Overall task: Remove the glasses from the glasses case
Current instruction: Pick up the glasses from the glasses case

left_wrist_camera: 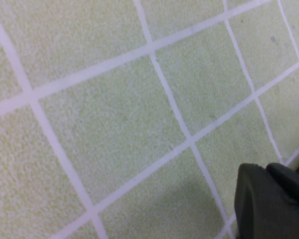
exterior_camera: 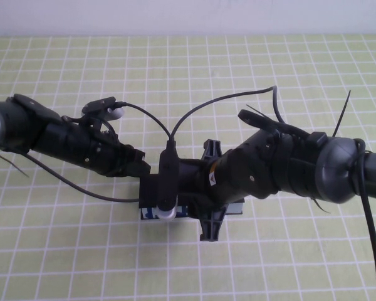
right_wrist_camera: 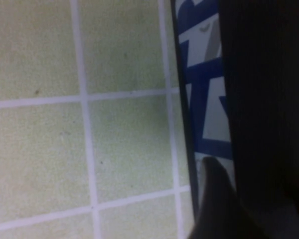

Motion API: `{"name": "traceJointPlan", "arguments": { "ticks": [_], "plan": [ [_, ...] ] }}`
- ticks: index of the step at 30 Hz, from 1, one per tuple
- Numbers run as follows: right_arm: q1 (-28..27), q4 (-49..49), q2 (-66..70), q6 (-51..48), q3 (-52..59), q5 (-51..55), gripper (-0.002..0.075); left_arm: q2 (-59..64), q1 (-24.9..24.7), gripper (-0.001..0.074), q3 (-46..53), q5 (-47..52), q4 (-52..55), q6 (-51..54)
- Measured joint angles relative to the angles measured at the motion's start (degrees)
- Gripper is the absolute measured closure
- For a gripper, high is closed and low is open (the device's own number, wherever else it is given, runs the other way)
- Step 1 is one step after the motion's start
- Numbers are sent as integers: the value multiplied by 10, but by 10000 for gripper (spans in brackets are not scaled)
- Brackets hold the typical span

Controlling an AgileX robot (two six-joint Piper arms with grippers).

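I've got both arms crowded over the middle of the table, and the case sits right underneath them; from the high view only a sliver of its blue and white print peeks out below the right wrist, the rest is buried under hardware. The glasses themselves I can't see anywhere, so I'm guessing they're inside or hidden under the arms.

Left gripper is down at the case's left end; its own camera mostly shows tablecloth with a dark finger in the corner, and I can't tell if it's released or clenched on anything. Right gripper is on the case's right part; its camera shows the printed side close up with a fingertip against it; whether it's pinching, can't tell either.

Handling-wise I'd expect the case to be light and stiff, matte so decent grip, but likely to skate on the cloth unless one arm pins it; plastic glasses should be light, smooth and easy to scratch on the lenses; I'd take them by the bridge or an arm, gently.

Main obstacles are the two wrists crowding each other and the loose cables looping above.
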Motion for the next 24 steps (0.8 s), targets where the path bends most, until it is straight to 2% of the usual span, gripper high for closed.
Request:
{"name": "traceJointPlan", "arguments": {
  "ticks": [4,8,10,24],
  "plan": [
    [0,-10,2,0,-1,-6,465,0,0,739,0,0,0,0],
    [1,-15,2,0,-1,-7,622,0,0,739,-1,-5,0,0],
    [1,-17,1,2,-1,-7,666,0,0,739,-2,-6,1,0],
    [1,-30,-53,48,-1,-16,728,0,1,739,-4,8,16,1]
  ]
}}
